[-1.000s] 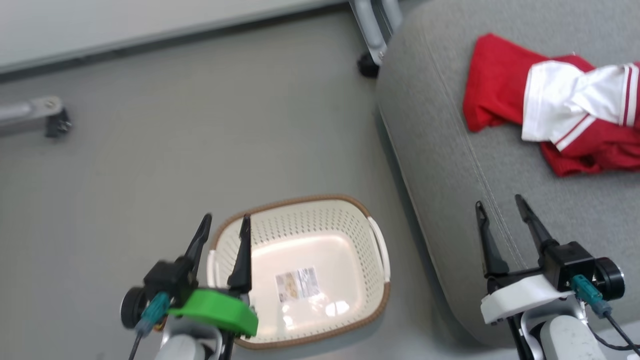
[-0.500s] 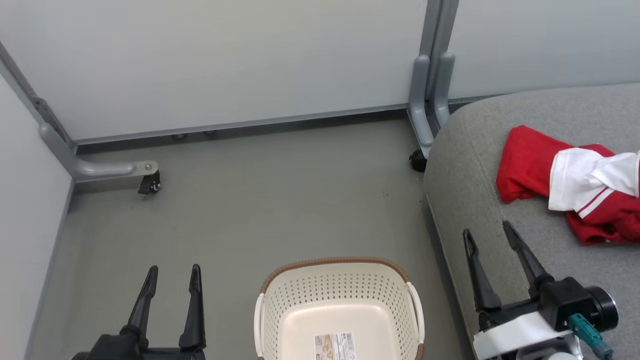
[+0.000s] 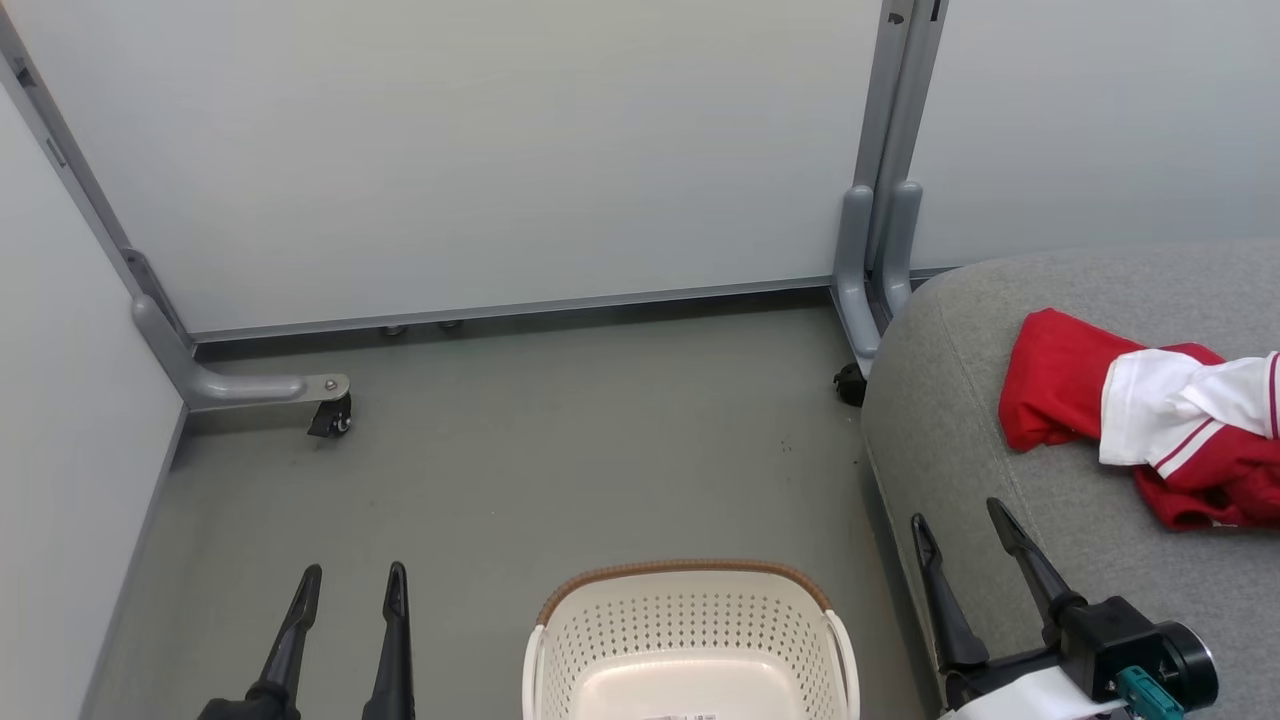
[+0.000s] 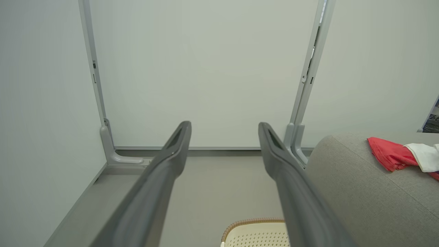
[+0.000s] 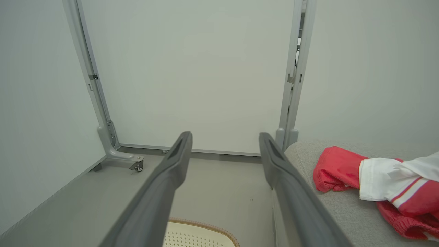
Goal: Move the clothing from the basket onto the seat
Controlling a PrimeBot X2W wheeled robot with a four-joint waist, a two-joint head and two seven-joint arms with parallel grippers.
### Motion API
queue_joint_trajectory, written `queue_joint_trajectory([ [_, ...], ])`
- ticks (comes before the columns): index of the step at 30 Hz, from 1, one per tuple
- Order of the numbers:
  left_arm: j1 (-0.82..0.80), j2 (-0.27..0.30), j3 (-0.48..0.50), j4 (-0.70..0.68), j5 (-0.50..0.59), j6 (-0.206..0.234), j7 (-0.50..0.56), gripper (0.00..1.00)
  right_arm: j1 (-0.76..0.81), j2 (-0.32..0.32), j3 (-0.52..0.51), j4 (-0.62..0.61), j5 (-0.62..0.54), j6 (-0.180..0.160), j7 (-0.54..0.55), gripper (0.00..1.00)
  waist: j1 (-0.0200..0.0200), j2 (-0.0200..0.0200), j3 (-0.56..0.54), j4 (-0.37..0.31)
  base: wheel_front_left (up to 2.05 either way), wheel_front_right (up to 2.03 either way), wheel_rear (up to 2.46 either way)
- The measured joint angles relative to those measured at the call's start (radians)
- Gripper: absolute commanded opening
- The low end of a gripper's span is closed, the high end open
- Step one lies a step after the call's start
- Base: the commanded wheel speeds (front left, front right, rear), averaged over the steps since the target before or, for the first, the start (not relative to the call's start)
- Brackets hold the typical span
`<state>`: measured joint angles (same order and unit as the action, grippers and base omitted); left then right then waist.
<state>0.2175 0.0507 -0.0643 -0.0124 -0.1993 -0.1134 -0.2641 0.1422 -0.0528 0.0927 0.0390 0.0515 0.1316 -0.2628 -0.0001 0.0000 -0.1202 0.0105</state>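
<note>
Pale partition panels [image 3: 500, 150] wall in the far side and the left, and a grey post [image 3: 880, 250] rises at the seam between two of them. Below them runs the grey floor [image 3: 550, 450], which carries almost everything here.

On the right, the seat [image 3: 950, 420] bulks up from the floor as a big grey woven cushion, with its rounded far-left corner tucked close to the post's foot.

Now the basket [image 3: 690, 625]. It's cream, perforated and brown-rimmed, sitting on the floor just beside the seat's left edge. The bottom edge of the head view cuts it off, and part of its pale bottom is in plain sight.

And there's the clothing [image 3: 1060, 390], up on the seat! It's a rumpled red heap with a white panel striped in thin red folded over it. It sits in from the seat's left edge and a little in from the far edge, and it runs out of the head view on the right. It is well apart from the basket.

The left gripper [image 3: 355, 570] hangs over the floor to the left of the basket. Its claw is spread wide with nothing between the fingers, as its wrist view confirms. The right gripper [image 3: 957, 512] hovers over the seat's left edge, also gaping wide and holding nothing, with the clothing lying beyond it and untouched.

Smallest of all is a black caster [image 3: 333, 422] on the panel foot at the floor's far-left corner.
</note>
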Motion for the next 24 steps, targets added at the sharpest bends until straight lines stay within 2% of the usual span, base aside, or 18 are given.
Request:
queue_joint_trajectory([
  [17,-0.004,0.000,-0.008,0.021,0.013,-0.006,0.000,1.00,0.001,0.002,-0.002,0.006,0.002,0.000,0.000,1.00,0.0000,0.0000,0.000,-0.002,0.00,0.00,0.00],
  [18,-0.003,0.000,-0.008,0.025,0.019,-0.006,0.000,0.00,0.001,0.002,-0.002,0.008,0.001,0.000,0.000,0.00,0.0000,0.0000,0.000,-0.003,0.00,0.00,0.00],
  [22,0.002,-0.001,-0.010,0.061,0.012,-0.006,0.000,0.00,0.013,0.004,0.000,0.040,0.007,0.000,0.002,0.00,0.0001,0.0000,0.001,-0.003,0.00,0.00,0.00],
  [24,0.002,-0.001,-0.008,0.064,-0.024,-0.006,0.009,0.00,0.017,0.004,-0.001,0.044,0.047,0.000,0.008,0.00,0.0000,0.0000,0.003,-0.003,0.00,0.00,0.00],
])
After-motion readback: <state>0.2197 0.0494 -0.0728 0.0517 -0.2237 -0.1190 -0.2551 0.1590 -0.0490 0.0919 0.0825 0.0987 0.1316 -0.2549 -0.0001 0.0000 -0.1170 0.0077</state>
